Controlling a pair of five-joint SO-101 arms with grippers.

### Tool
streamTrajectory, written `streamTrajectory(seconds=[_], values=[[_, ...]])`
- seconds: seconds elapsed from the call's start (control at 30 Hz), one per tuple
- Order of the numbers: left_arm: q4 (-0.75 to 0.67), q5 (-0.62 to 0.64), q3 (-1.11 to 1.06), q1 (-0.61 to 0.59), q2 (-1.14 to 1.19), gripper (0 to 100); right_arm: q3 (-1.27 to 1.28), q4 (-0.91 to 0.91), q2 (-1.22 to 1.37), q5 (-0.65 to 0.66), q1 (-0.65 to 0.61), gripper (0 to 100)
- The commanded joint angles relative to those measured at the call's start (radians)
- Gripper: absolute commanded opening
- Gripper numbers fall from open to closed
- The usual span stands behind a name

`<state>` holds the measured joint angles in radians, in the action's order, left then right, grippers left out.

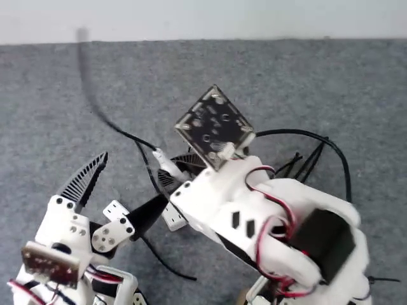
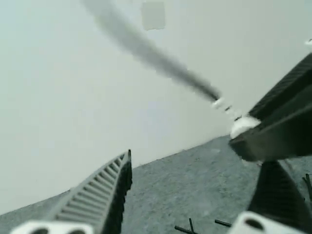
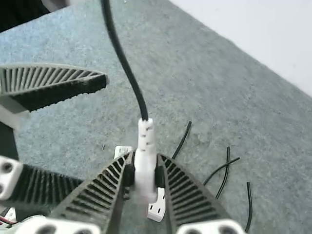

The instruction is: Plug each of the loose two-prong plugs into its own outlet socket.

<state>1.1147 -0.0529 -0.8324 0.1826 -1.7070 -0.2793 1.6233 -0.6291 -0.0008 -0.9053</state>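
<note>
The right gripper (image 3: 145, 160) has its black ribbed jaws pinching the white two-prong plug (image 3: 145, 141) by its flat sides. This way the prong end looks down and the thick black cable (image 3: 124, 63) runs free upward from it. The plug hangs well above the small white outlet socket block (image 3: 157, 208), which lies on the grey felt-covered counter (image 3: 234, 97). The prongs do not touch the slots yet. The left gripper (image 1: 130, 184) is near the plug, with its jaws spread wide and nothing between them. I think it is placed there to take the plug. The next move probably brings the plug and the left gripper together in the air.
</note>
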Motion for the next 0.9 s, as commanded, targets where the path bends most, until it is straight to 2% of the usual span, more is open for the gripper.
streamTrajectory(seconds=[0.0, 0.6, 0.7, 0.87], values=[[-0.037, 0.002, -0.044, -0.023, 0.0, 38, -0.052, -0.01, -0.087, -0.02, -0.01, 0.8], [-0.028, 0.008, -0.087, -0.021, -0.002, 38, -0.049, 0.053, -0.131, -0.021, -0.01, 0.8], [0.003, 0.008, -0.07, -0.014, -0.002, 38, -0.048, 0.039, -0.125, -0.021, -0.01, 0.8], [0.106, 0.002, 0.028, 0.078, -0.002, 38, 0.025, -0.044, -0.127, -0.017, -0.01, 0.8]])
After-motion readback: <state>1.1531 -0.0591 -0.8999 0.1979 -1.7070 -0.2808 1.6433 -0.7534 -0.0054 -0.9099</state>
